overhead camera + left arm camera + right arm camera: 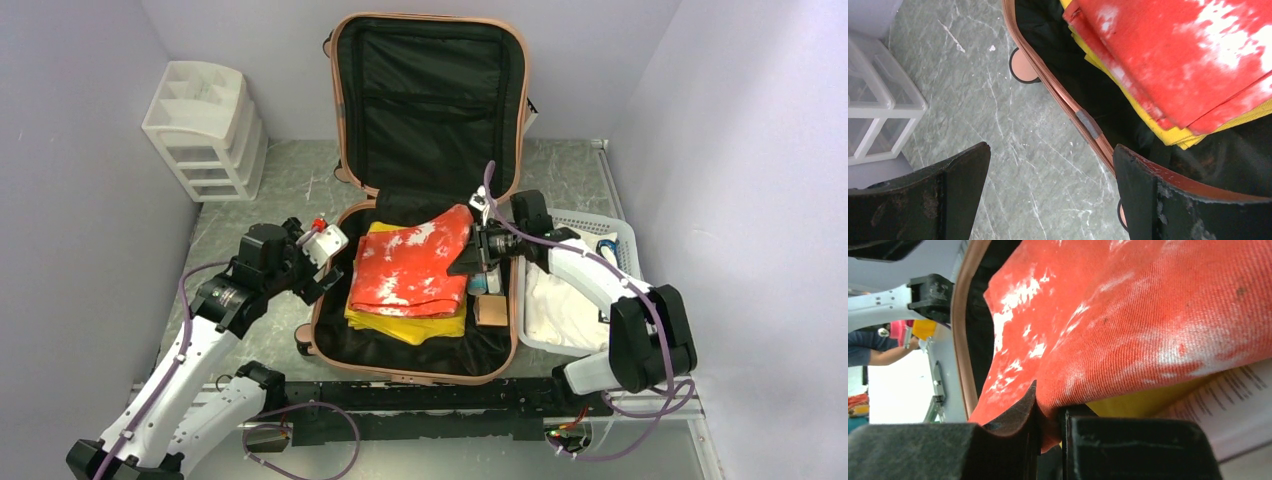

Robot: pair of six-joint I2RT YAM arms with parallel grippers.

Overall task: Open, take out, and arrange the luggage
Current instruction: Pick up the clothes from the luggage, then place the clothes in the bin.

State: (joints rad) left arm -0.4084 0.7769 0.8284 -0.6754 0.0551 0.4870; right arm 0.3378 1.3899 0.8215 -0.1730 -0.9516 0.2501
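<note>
The salmon-pink luggage (430,90) lies open, its black-lined lid propped against the back wall. In its lower half a red-and-white cloth (415,262) rests on a folded yellow cloth (400,325). My right gripper (470,262) is shut on the red cloth's right edge; in the right wrist view the fabric (1128,315) is pinched between the jaws (1050,412), with yellow cloth (1143,400) beneath. My left gripper (328,268) stands open over the table, its jaws (1051,152) on either side of the luggage's left rim (1058,92), holding nothing.
A white drawer unit (207,128) stands at the back left, also in the left wrist view (873,115). A white basket (612,228) with white cloth sits right of the luggage. A small brown box (489,312) lies inside by the right rim. Walls close in on both sides.
</note>
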